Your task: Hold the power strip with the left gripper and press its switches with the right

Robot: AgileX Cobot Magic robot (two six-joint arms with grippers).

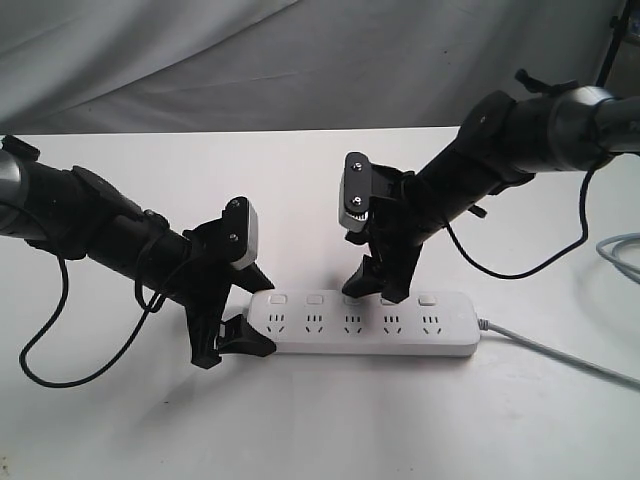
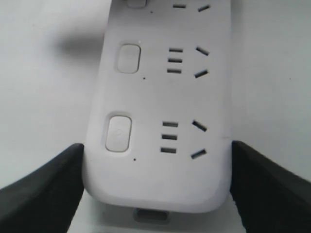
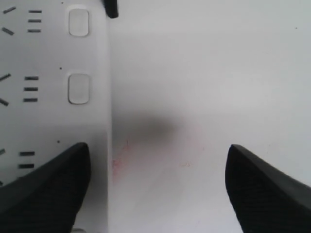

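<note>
The white power strip point(image 1: 362, 325) lies flat on the table, its grey cord point(image 1: 560, 355) leaving at the right end. My left gripper point(image 1: 236, 338) is shut on the strip's left end. In the left wrist view the black fingers point(image 2: 43, 189) press both long sides of the power strip point(image 2: 160, 97), and two switches point(image 2: 118, 132) show. My right gripper point(image 1: 376, 290) is open over the middle of the strip. One of its fingers point(image 3: 48, 189) lies over the button row of the power strip point(image 3: 48, 116), and the other hangs over bare table. Whether it touches a switch cannot be told. Two switches point(image 3: 78, 89) show ahead of it.
The white table point(image 1: 300, 420) carries only the strip. A grey backdrop cloth point(image 1: 300, 60) hangs behind. A loose grey cable point(image 1: 622, 252) curls at the right edge, and black arm cables point(image 1: 40, 350) droop beside both arms.
</note>
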